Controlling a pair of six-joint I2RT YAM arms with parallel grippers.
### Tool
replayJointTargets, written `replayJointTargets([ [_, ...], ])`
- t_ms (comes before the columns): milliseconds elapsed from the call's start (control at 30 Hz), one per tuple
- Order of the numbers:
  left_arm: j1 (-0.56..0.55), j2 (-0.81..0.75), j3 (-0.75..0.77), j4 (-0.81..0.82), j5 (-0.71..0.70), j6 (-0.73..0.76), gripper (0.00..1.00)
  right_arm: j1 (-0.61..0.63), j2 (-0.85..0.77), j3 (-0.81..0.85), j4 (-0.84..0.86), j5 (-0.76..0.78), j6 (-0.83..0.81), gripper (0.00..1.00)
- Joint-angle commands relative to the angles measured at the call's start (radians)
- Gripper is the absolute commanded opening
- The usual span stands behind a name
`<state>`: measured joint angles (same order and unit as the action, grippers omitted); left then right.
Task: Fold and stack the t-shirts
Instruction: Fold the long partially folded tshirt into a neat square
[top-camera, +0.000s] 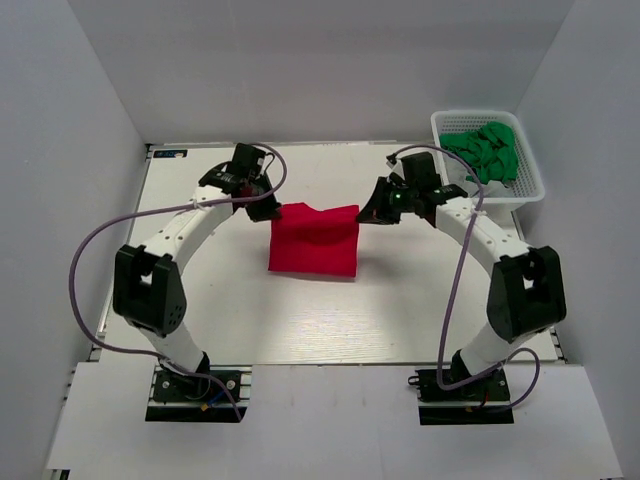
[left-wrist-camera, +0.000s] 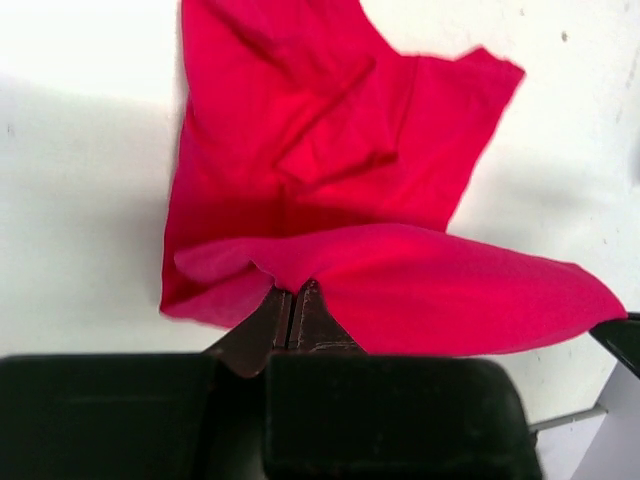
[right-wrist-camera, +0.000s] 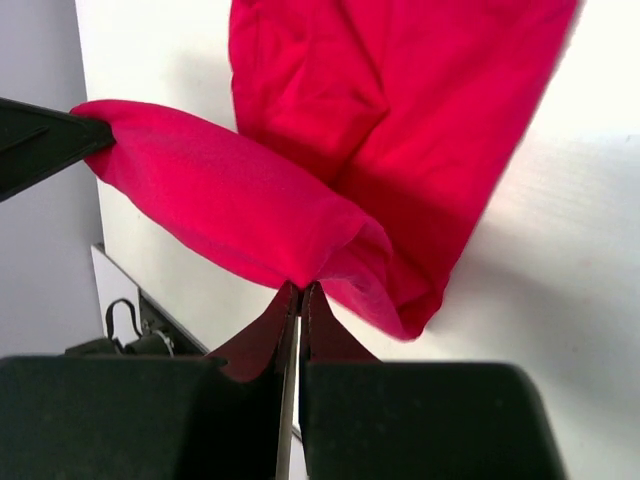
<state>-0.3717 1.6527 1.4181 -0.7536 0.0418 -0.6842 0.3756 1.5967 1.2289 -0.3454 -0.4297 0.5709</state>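
The red t-shirt (top-camera: 315, 242) lies in the middle of the table (top-camera: 300, 320), between the two arms. Its near part is flat on the surface and its far edge is lifted and stretched between the grippers.

Much of it is hard to read. From above it shows only as a roughly square red block with a dip in the middle of its far edge. Collar and sleeves cannot be picked out in any view. In the left wrist view the red t-shirt (left-wrist-camera: 330, 150) is cut off at the top of the picture, and in the right wrist view the red t-shirt (right-wrist-camera: 400, 120) runs out at the top as well.

The fabric is plain bright red, soft and doubled over — a raised fold hangs as a smooth rounded roll along the held edge, with creased layers lying on the table beyond it.

The left gripper (top-camera: 268, 208) has the far left corner. Seen through its own camera, the left gripper (left-wrist-camera: 292, 300) has its jaws pressed together on a pinch of cloth. The right gripper (top-camera: 370, 213) does the same at the far right corner — close up, the right gripper (right-wrist-camera: 298, 297) is clamped tight on the fold. From above, both sets of fingertips are hard to separate from the dark wrists.

At the far right stands a white basket (top-camera: 528, 155) holding green cloth (top-camera: 485, 150), too bunched to tell into separate pieces.
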Motion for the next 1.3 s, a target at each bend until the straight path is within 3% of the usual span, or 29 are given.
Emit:
replayJointTargets([
  [0,0.039,0.047,0.097,0.031,-0.013,0.031,0.00,-0.027,0.054,0.079,0.032,-0.003,-0.011,0.00],
  [567,0.106,0.419,0.370,0.076,0.156,0.103,0.02,-0.081,0.362,0.265,0.068,0.014,0.050,0.00],
  [600,0.106,0.435,0.381,0.085,0.156,0.112,0.10,-0.087,0.377,0.264,0.094,0.011,0.064,0.00],
  [633,0.106,0.447,0.393,0.085,0.156,0.112,0.49,-0.089,0.384,0.265,0.126,0.003,0.064,0.00],
  [700,0.117,0.472,0.444,0.085,0.165,0.126,0.99,-0.095,0.408,0.303,0.147,-0.013,0.078,0.15],
  [767,0.117,0.499,0.529,0.056,0.139,0.126,1.00,-0.102,0.439,0.363,0.135,-0.001,0.064,0.49],
  [800,0.128,0.499,0.563,0.040,0.127,0.135,1.00,-0.104,0.456,0.410,0.120,-0.009,0.054,0.86],
  [833,0.128,0.513,0.594,-0.001,0.104,0.135,1.00,-0.104,0.463,0.432,0.093,-0.014,0.046,0.90],
  [900,0.128,0.490,0.616,-0.001,0.104,0.146,1.00,-0.099,0.430,0.448,0.088,-0.018,0.015,0.90],
  [1100,0.103,0.293,0.316,0.199,0.206,0.176,1.00,-0.089,0.261,0.259,0.167,0.002,-0.016,0.90],
  [1267,0.093,0.286,0.235,0.315,0.374,0.176,1.00,-0.063,0.233,0.181,0.233,-0.099,-0.026,0.90],
])
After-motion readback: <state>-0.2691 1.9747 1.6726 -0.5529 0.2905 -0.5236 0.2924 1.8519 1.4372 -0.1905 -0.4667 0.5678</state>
